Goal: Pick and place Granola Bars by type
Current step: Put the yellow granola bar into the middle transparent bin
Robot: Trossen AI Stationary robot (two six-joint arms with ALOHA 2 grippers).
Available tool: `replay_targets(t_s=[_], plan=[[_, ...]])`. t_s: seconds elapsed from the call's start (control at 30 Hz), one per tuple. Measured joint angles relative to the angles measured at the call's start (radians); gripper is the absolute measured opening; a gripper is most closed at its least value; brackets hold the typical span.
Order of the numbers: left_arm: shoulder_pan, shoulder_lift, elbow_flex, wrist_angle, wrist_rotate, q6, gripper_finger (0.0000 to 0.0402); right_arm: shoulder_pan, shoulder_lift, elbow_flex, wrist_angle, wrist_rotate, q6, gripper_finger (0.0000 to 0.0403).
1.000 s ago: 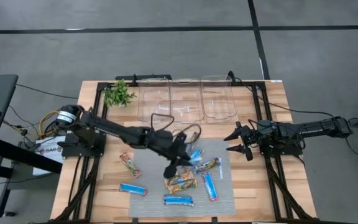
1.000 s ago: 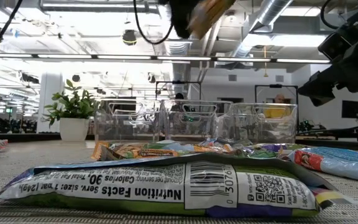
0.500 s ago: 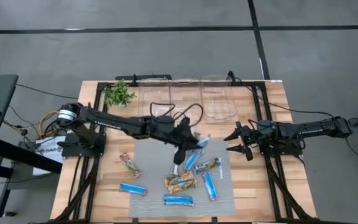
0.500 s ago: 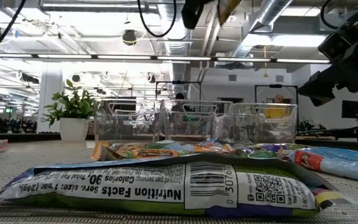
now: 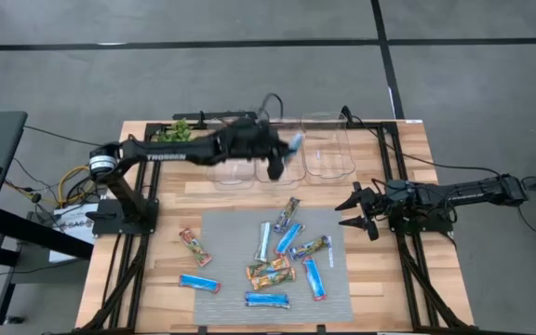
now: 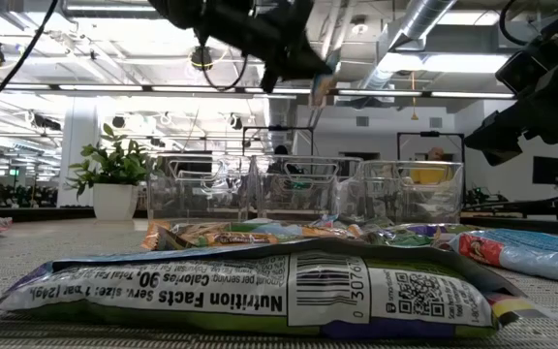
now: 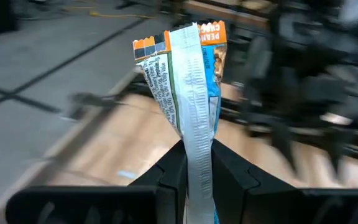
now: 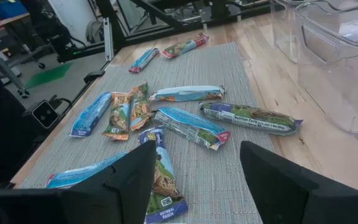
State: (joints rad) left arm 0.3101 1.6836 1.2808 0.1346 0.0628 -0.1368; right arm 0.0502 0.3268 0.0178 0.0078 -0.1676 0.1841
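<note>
My left gripper point(image 5: 285, 151) hangs above the clear bins at the table's far edge, shut on a granola bar point(image 5: 295, 140) with a blue and orange wrapper and a silver seam. The left wrist view shows this bar point(image 7: 188, 93) sticking out past the fingers. In the low view the left gripper point(image 6: 298, 60) is high over the bins. Several other bars lie flat on the grey mat point(image 5: 328, 284): blue ones point(image 5: 314, 277), a silver one point(image 5: 264, 240) and orange ones point(image 5: 270, 273). My right gripper point(image 5: 355, 212) waits open beside the mat's right edge. My left gripper pinches the granola bar between its two fingers point(image 7: 169, 177), which grip one end of the wrapper point(image 7: 197, 163) on its flat sides. The rest of the bar sticks out beyond the fingertips, lifted clear above the bins.
Three clear bins point(image 5: 326, 149) stand in a row along the far edge, with a small green plant point(image 5: 177, 140) to their left. One orange bar point(image 5: 192, 247) and one blue bar point(image 5: 198, 282) lie on the bare wood left of the mat.
My left gripper has risen a little and swung toward the far edge, carrying the bar with it. It was high over the pile of bars and now hangs above the bins. The bar is lifted clear.
</note>
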Motion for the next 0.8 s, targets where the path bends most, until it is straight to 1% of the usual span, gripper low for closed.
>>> replay_targets(t_s=[0.17,0.33,0.5,0.63,0.73,0.8], plan=[[0.107,0.000,0.000,-0.002,-0.001,0.000,0.0051,0.000,0.000,0.000,0.000,0.000,0.000,0.0226],[0.148,0.001,0.000,-0.003,0.000,0.000,0.0051,0.000,0.000,0.000,0.000,0.000,0.000,0.0226],[0.143,0.003,0.000,-0.062,0.011,0.026,0.0051,0.000,0.000,0.000,0.000,0.000,0.000,0.0226],[0.115,0.006,-0.024,-0.140,0.008,0.107,0.0051,0.000,0.000,0.000,0.000,0.000,0.000,0.0226],[0.092,0.047,-0.028,-0.175,0.009,0.177,0.0051,0.000,0.000,0.000,0.000,0.000,0.000,0.0226],[0.077,0.081,-0.030,-0.190,0.019,0.189,0.0051,0.000,0.000,0.000,0.000,0.001,0.000,0.0226]])
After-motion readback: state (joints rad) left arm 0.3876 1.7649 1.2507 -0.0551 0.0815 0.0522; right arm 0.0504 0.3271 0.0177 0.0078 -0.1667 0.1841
